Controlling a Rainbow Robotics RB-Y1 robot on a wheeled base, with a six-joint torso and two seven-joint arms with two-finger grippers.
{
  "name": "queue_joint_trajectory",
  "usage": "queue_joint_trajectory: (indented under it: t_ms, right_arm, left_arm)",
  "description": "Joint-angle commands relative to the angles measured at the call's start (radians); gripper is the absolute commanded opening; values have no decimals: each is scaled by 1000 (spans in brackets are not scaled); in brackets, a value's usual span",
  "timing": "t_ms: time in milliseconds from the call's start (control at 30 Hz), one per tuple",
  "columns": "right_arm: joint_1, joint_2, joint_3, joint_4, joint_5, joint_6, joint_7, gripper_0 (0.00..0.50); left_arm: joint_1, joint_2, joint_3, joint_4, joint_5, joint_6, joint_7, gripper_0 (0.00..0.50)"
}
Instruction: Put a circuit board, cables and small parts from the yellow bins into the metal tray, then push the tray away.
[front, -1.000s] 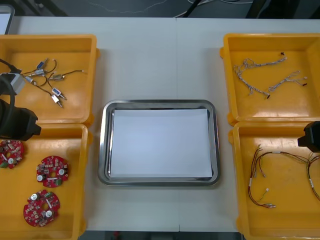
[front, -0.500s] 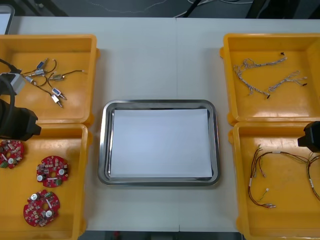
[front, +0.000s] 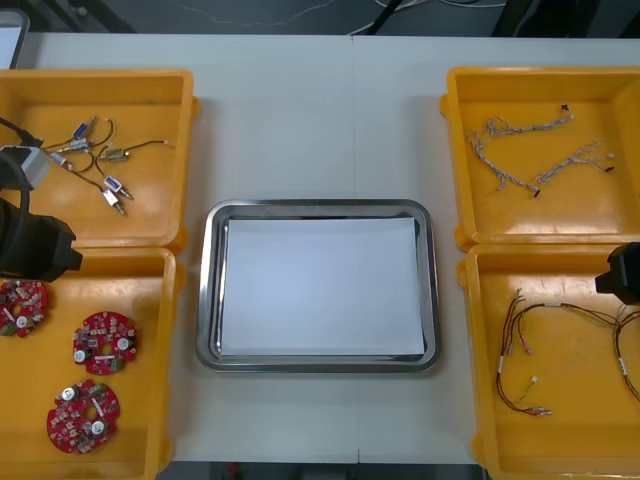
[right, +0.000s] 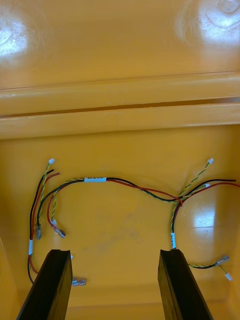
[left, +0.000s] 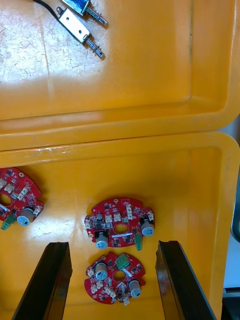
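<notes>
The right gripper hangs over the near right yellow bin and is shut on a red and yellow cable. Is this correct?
Not quite: the right gripper is open. The right wrist view shows its fingers apart, with the red and yellow cables lying loose on the floor of the near right yellow bin.
</notes>
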Motion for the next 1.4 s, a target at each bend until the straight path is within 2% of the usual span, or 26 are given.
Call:
queue_joint_trajectory:
  t_ms: [33,1367,1400]
  right_arm:
    - [15,9,-34,-30,5,-8,17,500]
    - [15,9,-34,-30,5,-8,17,500]
    - [15,9,-34,-30,5,-8,17,500]
  left_arm:
    - [17,41,27,-28,4,7,-59,500]
    - [17,41,27,-28,4,7,-59,500]
    - [53,9,10,-17,6,7,-59,500]
